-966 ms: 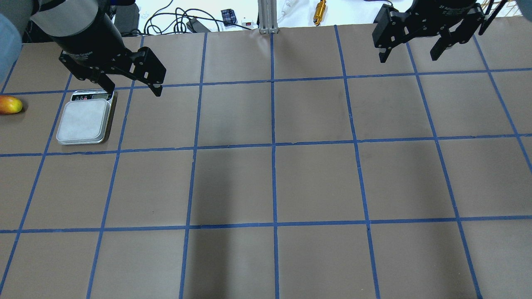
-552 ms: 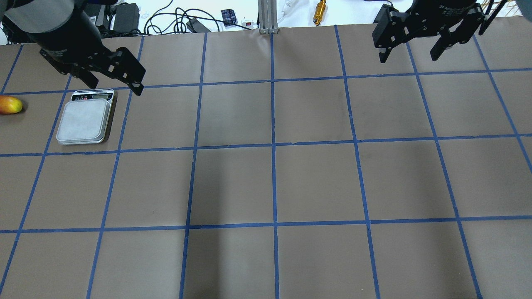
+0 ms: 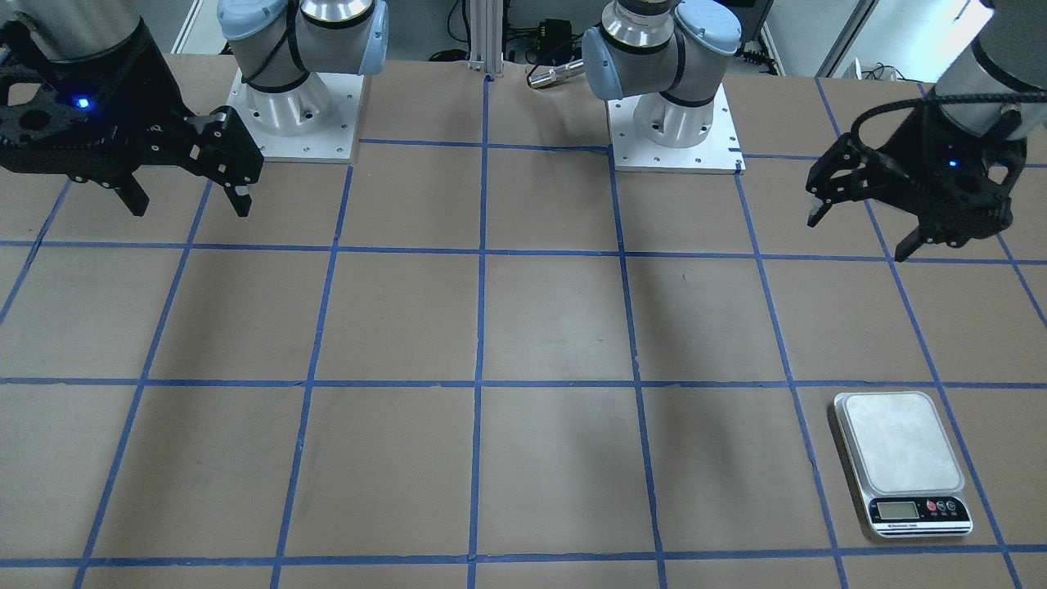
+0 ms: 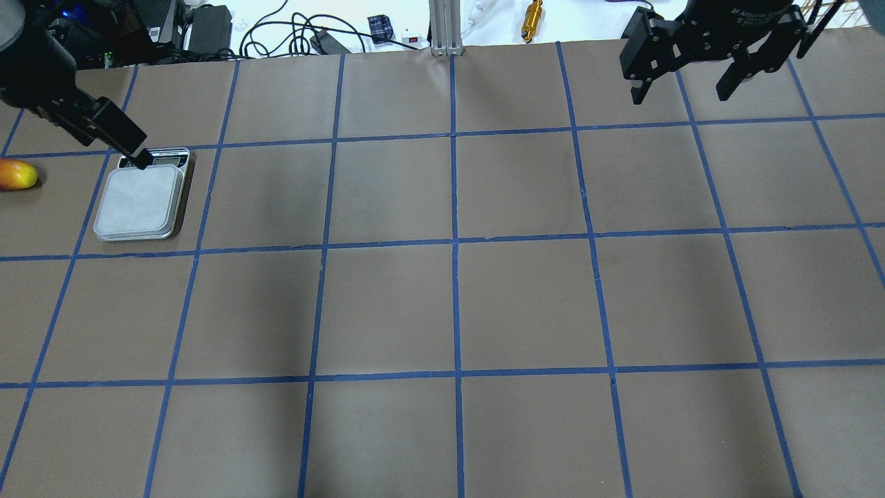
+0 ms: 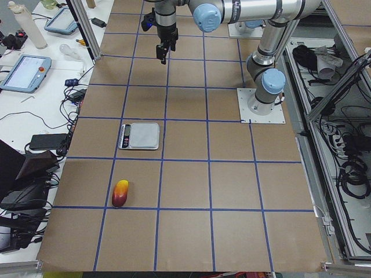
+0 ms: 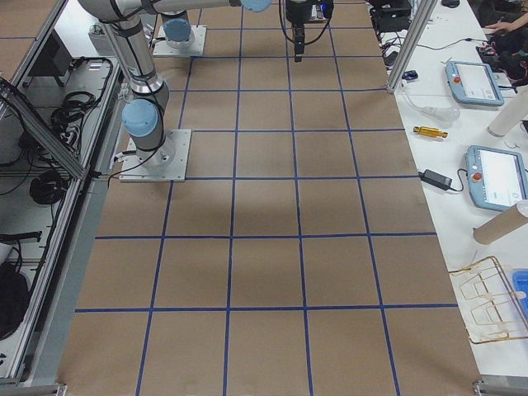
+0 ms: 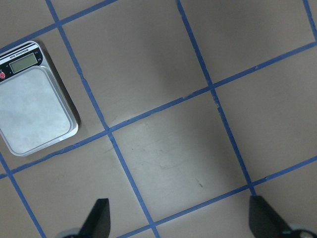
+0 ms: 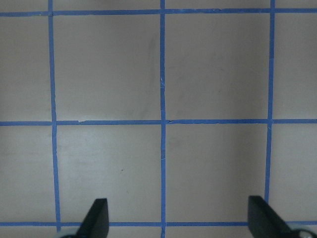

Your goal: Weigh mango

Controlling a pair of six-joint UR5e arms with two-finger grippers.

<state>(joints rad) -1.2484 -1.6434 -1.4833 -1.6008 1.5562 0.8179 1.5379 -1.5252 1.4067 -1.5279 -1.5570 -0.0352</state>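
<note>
The mango (image 4: 15, 174), yellow to red-orange, lies on the table at the overhead view's far left edge, a short way left of the scale (image 4: 140, 200). It also shows in the exterior left view (image 5: 120, 193), nearer the camera than the scale (image 5: 139, 135). The scale's platform is bare (image 3: 902, 446). My left gripper (image 3: 859, 236) is open and empty, high above the table behind the scale. Its wrist view shows the scale (image 7: 32, 99) at upper left. My right gripper (image 4: 679, 95) is open and empty at the far right back.
Brown paper with a blue tape grid covers the table (image 4: 456, 304). Cables and small devices (image 4: 304, 34) lie beyond the back edge. The two arm bases (image 3: 294, 106) stand at the robot's side of the table.
My left gripper has moved left in the overhead view, from right of the scale's display to over the display. The right gripper, mango and scale have not moved.
</note>
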